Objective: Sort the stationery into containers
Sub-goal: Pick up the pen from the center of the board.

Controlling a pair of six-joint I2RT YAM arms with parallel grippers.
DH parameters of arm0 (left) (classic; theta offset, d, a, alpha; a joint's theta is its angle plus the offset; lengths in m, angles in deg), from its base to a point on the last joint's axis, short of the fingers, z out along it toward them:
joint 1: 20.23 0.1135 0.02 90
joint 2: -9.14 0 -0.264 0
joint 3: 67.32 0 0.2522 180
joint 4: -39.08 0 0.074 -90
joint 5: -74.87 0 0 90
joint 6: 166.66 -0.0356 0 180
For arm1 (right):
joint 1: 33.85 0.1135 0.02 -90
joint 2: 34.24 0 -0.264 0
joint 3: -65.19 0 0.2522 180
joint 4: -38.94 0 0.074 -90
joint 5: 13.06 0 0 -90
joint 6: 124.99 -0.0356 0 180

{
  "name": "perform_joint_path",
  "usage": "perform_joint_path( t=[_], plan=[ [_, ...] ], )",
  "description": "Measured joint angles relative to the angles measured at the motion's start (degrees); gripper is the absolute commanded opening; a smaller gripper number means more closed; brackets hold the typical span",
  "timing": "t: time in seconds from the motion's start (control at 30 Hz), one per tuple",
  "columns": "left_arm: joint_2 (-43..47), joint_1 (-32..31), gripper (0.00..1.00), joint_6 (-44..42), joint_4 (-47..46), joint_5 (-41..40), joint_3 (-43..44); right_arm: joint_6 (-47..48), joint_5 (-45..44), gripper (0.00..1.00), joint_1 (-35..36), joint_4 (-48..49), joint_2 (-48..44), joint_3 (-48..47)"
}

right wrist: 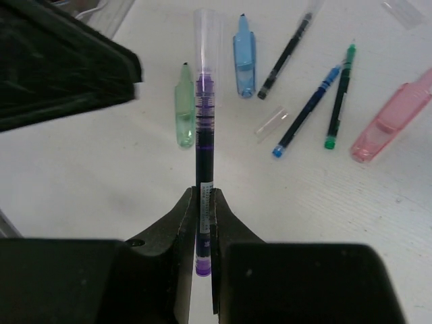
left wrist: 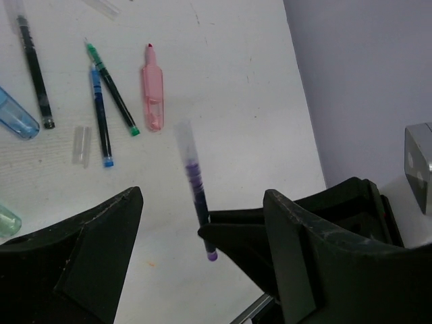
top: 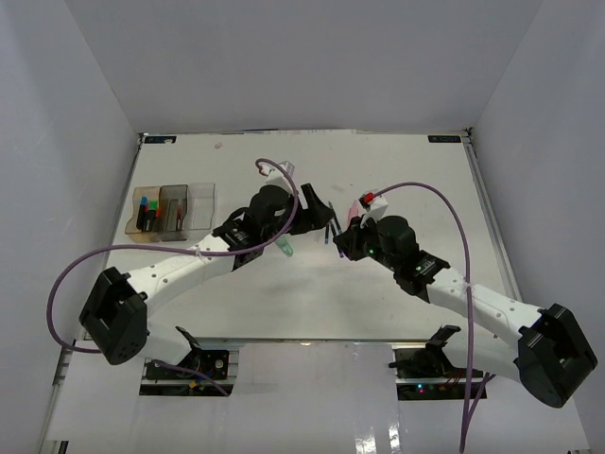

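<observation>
My right gripper point(right wrist: 201, 196) is shut on a thin purple pen point(right wrist: 202, 128) with a clear cap and holds it above the table. The pen also shows in the left wrist view point(left wrist: 195, 192), between my left gripper's spread fingers. My left gripper point(left wrist: 202, 219) is open and empty, close to the right gripper point(top: 342, 238) at mid-table point(top: 317, 210). Loose on the table are a green tapered piece point(right wrist: 183, 108), a blue tapered piece point(right wrist: 244, 54), a pink piece point(left wrist: 153, 94), a black pen point(left wrist: 35, 74), a blue pen point(left wrist: 101, 115) and a green pen point(left wrist: 111, 91). The three joined containers point(top: 173, 210) stand at the far left and hold several highlighters.
A loose clear cap point(right wrist: 271, 123) lies among the pens, and another point(right wrist: 405, 12) lies farther off. The left arm's cable point(top: 274, 170) loops over the middle of the table. Grey walls enclose the table point(top: 397, 161) on three sides.
</observation>
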Motion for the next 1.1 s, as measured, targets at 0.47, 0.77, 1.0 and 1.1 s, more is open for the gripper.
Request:
perform_joint_path(
  t=[0.47,0.77,1.0,1.1],
  plan=[
    [-9.7,-5.7,0.26,2.1,-2.9,-5.8,5.5,-3.5,3.7,0.16,1.6,7.1,-4.4,2.9],
    [-9.9,-5.9,0.12,0.5,-1.9,-7.0,6.1,-4.5,4.1,0.61,1.6,8.1,-4.4,3.4],
    [-9.1,-2.8,0.14,-5.8,4.5,-10.3,7.6,-1.8,2.9,0.9,1.6,7.1,-4.5,3.5],
    [-7.1,3.9,0.14,-10.8,9.4,-11.2,7.7,0.0,1.6,0.9,1.6,5.4,-4.6,3.6]
  ],
)
